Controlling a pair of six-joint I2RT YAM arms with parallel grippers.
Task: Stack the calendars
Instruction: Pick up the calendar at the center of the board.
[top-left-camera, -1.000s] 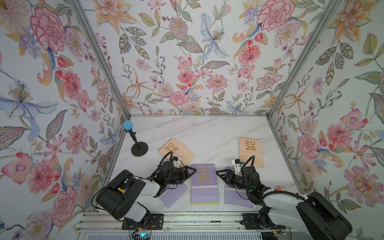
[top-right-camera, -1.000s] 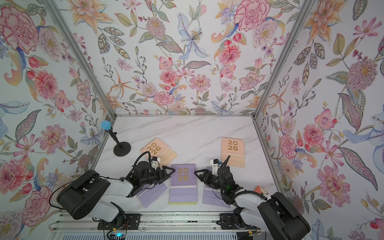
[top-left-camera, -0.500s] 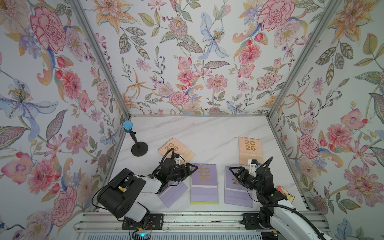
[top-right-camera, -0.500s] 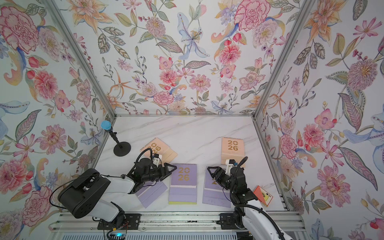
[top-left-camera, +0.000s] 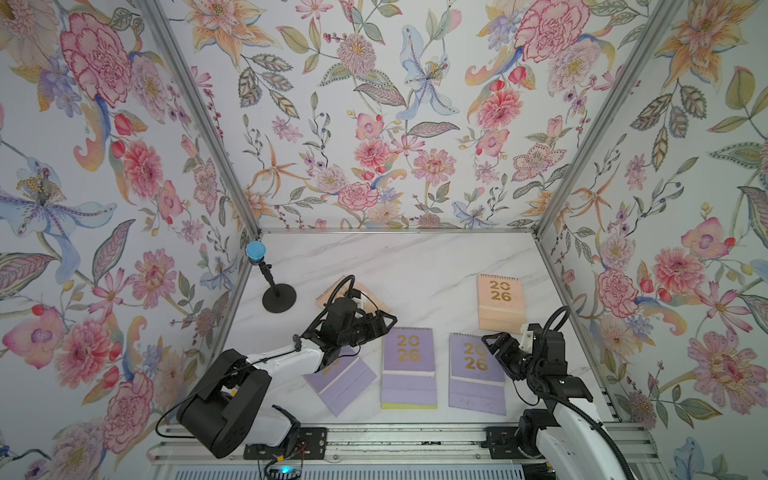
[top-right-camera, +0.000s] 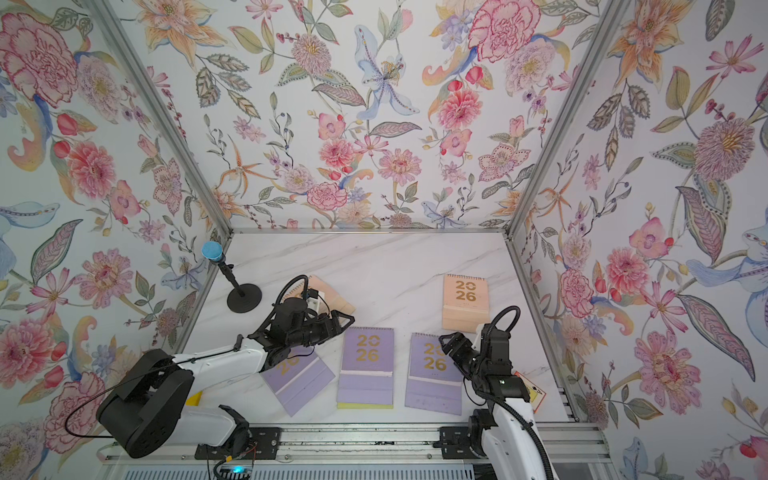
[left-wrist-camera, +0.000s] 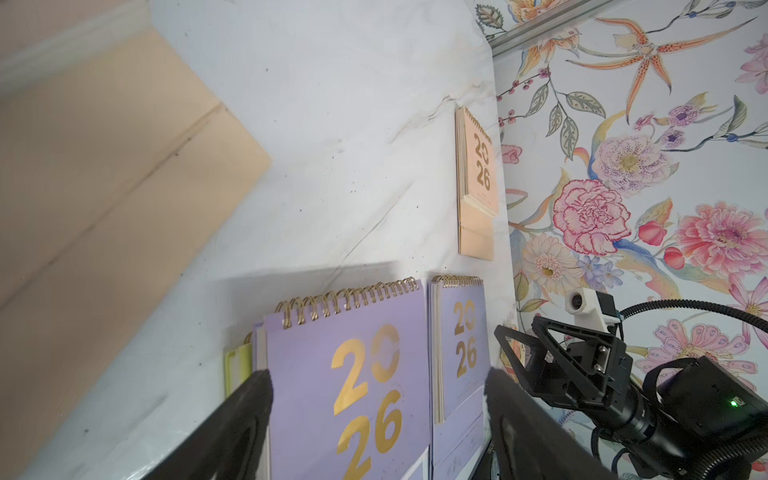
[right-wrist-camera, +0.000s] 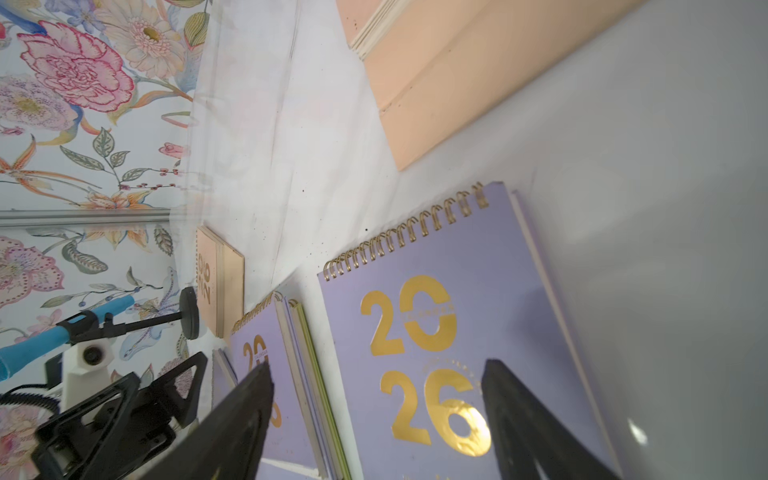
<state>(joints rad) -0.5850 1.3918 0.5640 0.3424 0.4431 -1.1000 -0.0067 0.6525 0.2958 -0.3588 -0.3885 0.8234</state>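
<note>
Lilac calendar (right-wrist-camera: 498, 291): matt card cover, shiny gold foil digits, metal spiral. Tabletop (top-left-camera: 415, 266): smooth marble-look, slight sheen.

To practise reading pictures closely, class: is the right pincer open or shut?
Open. In the right wrist view the right pincer has its fingers wide apart above a lilac calendar, gripping nothing.

Left arm (top-left-camera: 286, 357), white links with black joints: folded low from its base and reaching forward and inward. It ends in the black parallel-jaw left gripper (top-left-camera: 386, 326), held roughly level, jaws spread wide, with both black fingers (left-wrist-camera: 249, 415) well apart in the left wrist view. Right arm (top-left-camera: 577, 436), same white-and-black build: rises from its base and bends inward, its black right gripper (top-left-camera: 494, 349) tilted downward, jaws likewise spread wide, fingers (right-wrist-camera: 523, 415) well apart in the right wrist view.
</note>
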